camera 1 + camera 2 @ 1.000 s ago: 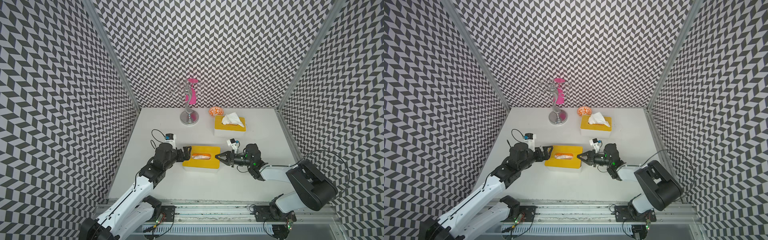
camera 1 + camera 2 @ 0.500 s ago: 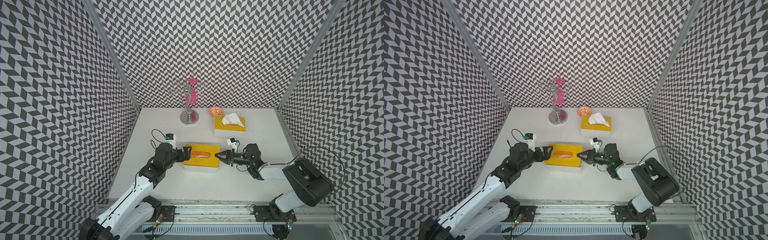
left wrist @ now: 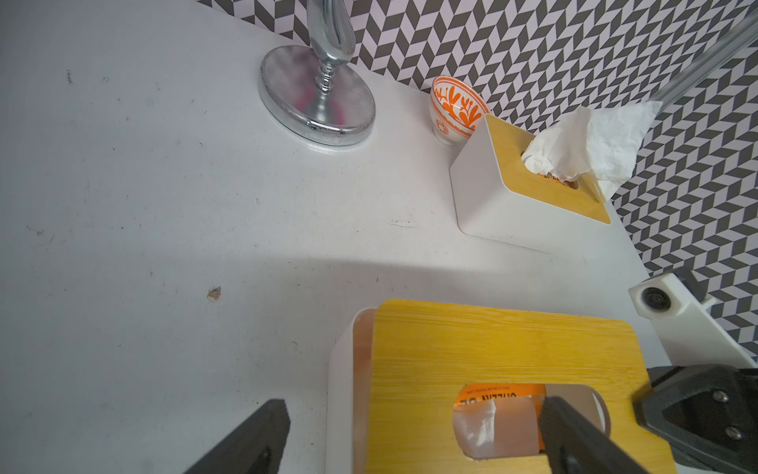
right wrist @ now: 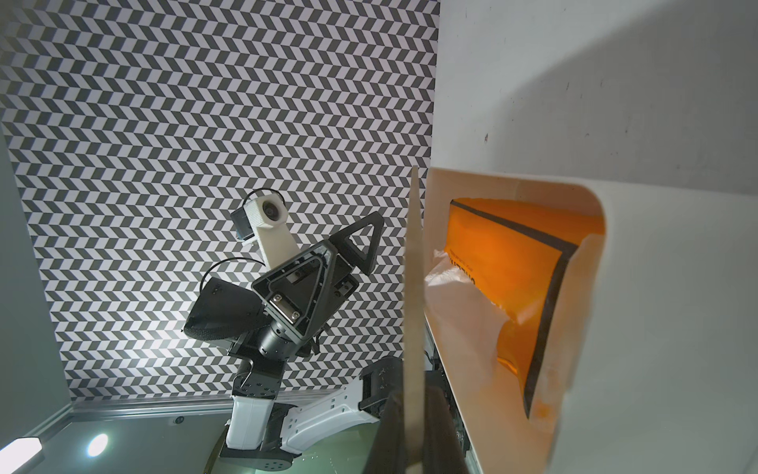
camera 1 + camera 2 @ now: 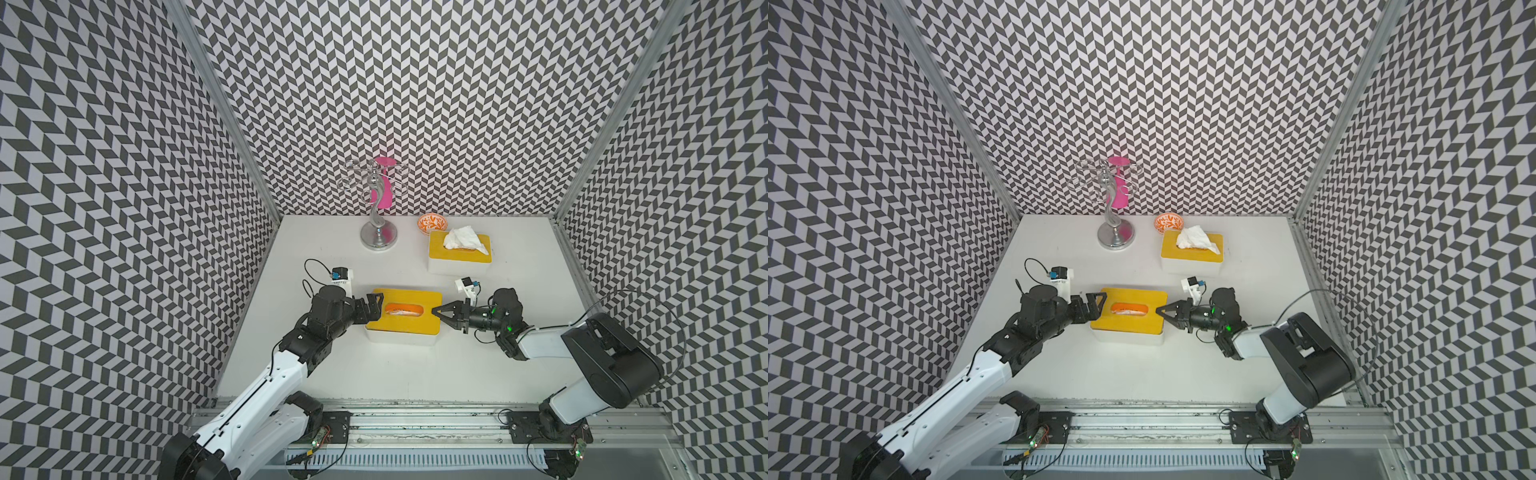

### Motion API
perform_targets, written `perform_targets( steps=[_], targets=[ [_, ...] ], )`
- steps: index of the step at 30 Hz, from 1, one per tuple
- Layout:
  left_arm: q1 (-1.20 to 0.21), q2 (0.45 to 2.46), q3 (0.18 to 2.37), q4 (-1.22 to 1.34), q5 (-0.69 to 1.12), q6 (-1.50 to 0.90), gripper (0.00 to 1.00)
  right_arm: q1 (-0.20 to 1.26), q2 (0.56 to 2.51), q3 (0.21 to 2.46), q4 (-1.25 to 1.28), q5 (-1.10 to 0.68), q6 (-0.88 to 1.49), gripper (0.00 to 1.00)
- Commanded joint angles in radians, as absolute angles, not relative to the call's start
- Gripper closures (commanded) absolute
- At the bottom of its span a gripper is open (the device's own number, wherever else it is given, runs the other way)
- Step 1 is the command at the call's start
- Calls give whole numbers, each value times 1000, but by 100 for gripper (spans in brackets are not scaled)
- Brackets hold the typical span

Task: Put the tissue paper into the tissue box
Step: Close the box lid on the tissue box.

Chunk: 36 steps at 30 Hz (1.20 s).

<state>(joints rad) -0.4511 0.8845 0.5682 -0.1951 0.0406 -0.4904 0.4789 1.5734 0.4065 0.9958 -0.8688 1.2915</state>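
The tissue box (image 5: pixel 399 337) (image 5: pixel 1129 336) is white with a yellow wooden lid (image 5: pixel 409 328) and stands mid-table. Through the lid's slot I see the tissue paper (image 5: pixel 403 309) (image 3: pixel 492 427), an orange pack with white tissue at its opening. In the right wrist view the pack (image 4: pixel 512 254) lies inside the box (image 4: pixel 656 328), and the lid (image 4: pixel 414 287) stands a gap off the rim. My right gripper (image 5: pixel 434 311) (image 5: pixel 1158 309) (image 4: pixel 414 414) is shut on the lid's right edge. My left gripper (image 5: pixel 374 309) (image 5: pixel 1096 309) (image 3: pixel 414 435) is open at the lid's left end, holding nothing.
A second tissue box (image 5: pixel 457 268) with white tissue (image 5: pixel 461 239) sticking out stands behind the right arm. An orange patterned bowl (image 5: pixel 432 223) and a silver stand (image 5: pixel 378 237) sit by the back wall. Patterned walls close in three sides.
The lid has shifted slightly over the box, and the box's white front wall now shows a little more below it. Both arms have stayed almost where they were.
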Motion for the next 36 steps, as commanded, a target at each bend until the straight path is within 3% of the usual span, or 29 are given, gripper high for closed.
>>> perform_targets(
  steps=[1, 36],
  targets=[
    [-454, 890, 567, -176, 52, -477, 0, 473, 1580, 402, 1072, -880, 1283, 100],
    [-449, 1008, 577, -181, 88, -490, 0, 473, 1660, 464, 1072, -949, 1288, 100]
  ],
)
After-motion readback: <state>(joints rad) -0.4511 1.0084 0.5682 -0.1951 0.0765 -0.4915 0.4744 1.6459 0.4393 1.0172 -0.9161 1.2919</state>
